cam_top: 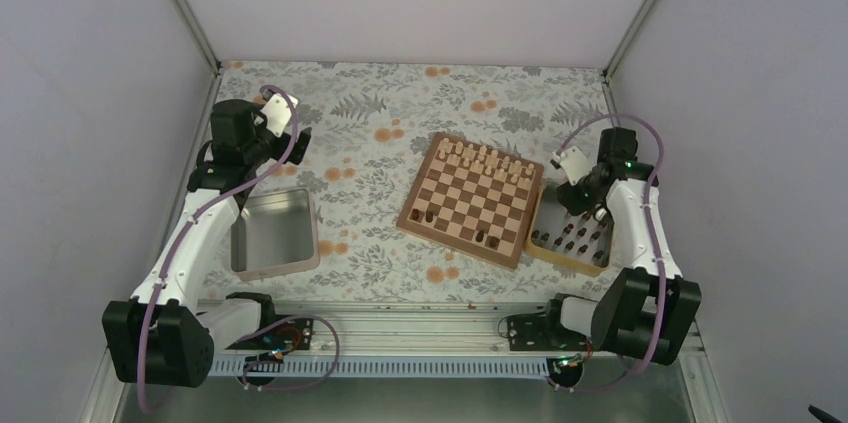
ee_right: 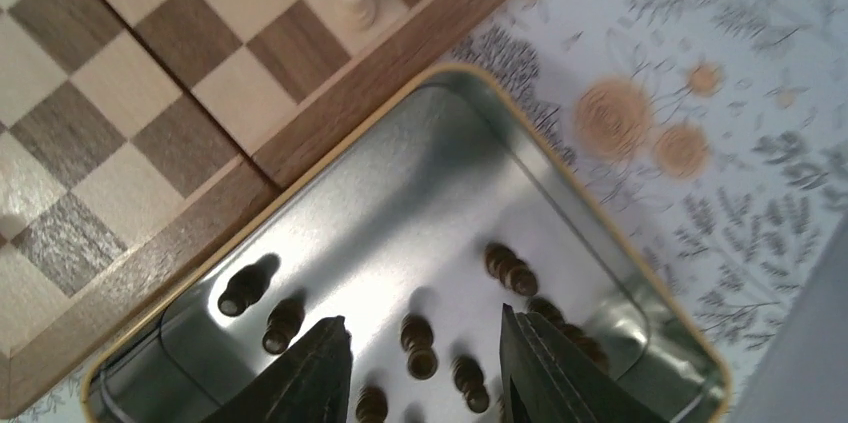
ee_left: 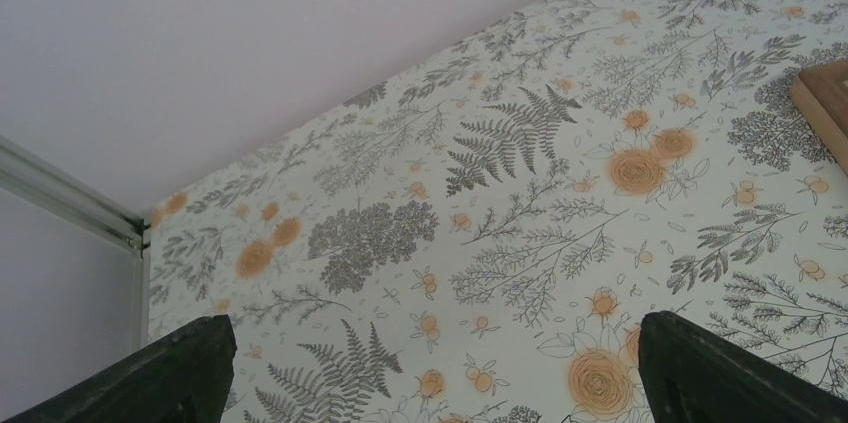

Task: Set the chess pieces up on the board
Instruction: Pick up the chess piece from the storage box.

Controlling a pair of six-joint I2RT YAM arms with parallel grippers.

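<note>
The board [cam_top: 470, 201] lies mid-table, with pale pieces along its far edge and a few dark chess pieces [cam_top: 487, 238] on its near rows. More dark pieces [cam_top: 572, 236] stand in a pale-rimmed tray [cam_top: 537, 243] right of the board. My right gripper [cam_top: 575, 205] hovers over that tray. In the right wrist view it [ee_right: 422, 323] is open, a dark piece [ee_right: 418, 343] below the gap and others [ee_right: 510, 268] around, none held. The board's corner [ee_right: 150, 93] shows at upper left. My left gripper [cam_top: 303, 143] [ee_left: 432, 325] is open above the floral cloth, holding nothing.
A grey metal tin [cam_top: 275, 233] sits by the left arm, nothing inside it. A corner of the board [ee_left: 825, 103] shows at the right edge of the left wrist view. White walls close in the back and both sides.
</note>
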